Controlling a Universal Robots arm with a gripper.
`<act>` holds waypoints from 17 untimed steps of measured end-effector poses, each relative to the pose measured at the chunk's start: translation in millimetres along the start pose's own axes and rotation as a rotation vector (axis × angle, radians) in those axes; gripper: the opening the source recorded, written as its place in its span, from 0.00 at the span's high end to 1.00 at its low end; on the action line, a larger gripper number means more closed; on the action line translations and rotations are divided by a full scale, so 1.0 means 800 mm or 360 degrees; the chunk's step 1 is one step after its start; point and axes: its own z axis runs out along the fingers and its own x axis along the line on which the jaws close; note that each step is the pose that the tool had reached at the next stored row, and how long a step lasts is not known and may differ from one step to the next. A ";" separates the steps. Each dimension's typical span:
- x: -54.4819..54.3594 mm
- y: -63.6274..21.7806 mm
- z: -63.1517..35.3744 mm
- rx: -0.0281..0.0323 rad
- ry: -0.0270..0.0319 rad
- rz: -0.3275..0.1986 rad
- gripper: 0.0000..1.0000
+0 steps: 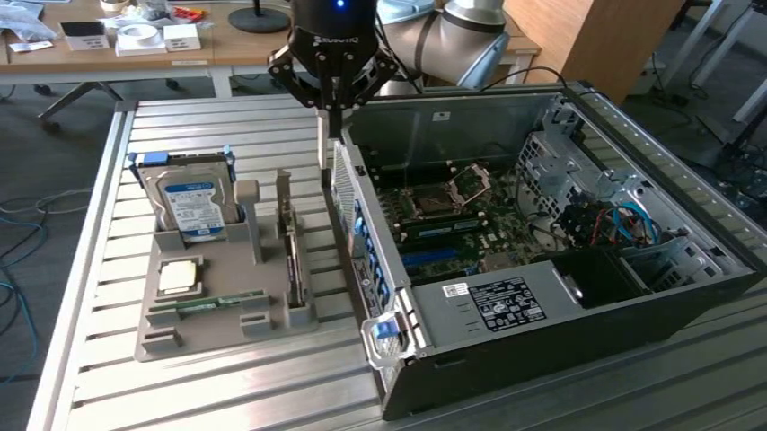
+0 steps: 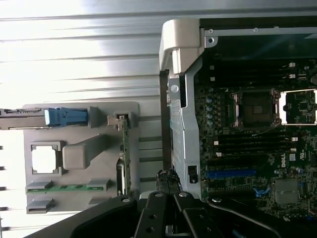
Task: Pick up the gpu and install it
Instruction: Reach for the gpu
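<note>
The exterior camera sits high and at mid distance, angled down across the slatted silver metal table (image 1: 180,395). The open black computer case (image 1: 563,359) takes the frame's right half and the grey plastic parts tray (image 1: 215,328) the lower left. The wrist camera faces straight down past the black gripper (image 2: 167,183), seemingly nearer. Both views share the tray and the case's near edge.

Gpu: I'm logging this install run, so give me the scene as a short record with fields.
gripper: fingers shut, holding nothing
gpu: stands upright in the grey tray, beside the open computer case, not yet installed
computer case: on its side, lid off, motherboard exposed
grey tray: hard drive stands upright, memory stick lies flat
</note>
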 end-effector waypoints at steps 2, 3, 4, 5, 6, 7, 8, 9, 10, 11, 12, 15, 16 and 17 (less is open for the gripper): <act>0.004 0.000 0.000 -0.00002 -0.00002 0.0000 0.89; 0.006 0.000 0.000 -0.00001 0.00000 0.0000 0.89; 0.008 -0.001 0.000 -0.00001 -0.00001 0.0000 0.89; 0.010 -0.001 0.000 -0.00001 0.00000 0.0000 0.89; 0.013 -0.001 0.000 -0.00002 -0.00002 0.0000 0.89; 0.016 -0.001 0.000 -0.00002 -0.00001 0.0000 0.89; 0.019 -0.001 0.000 -0.00001 -0.00002 0.0000 0.89; 0.021 -0.002 0.000 -0.00001 -0.00002 0.0000 0.89; 0.023 -0.002 0.000 -0.00002 -0.00001 0.0000 0.89; 0.025 -0.002 0.000 -0.00001 0.00000 0.0000 0.89; 0.027 -0.002 0.000 -0.00001 -0.00001 0.0000 0.89; 0.034 -0.002 0.000 -0.00001 -0.00001 0.0000 0.89; 0.035 -0.003 0.000 -0.00001 -0.00001 0.0000 0.89; 0.036 -0.003 0.000 -0.00002 -0.00001 0.0000 0.89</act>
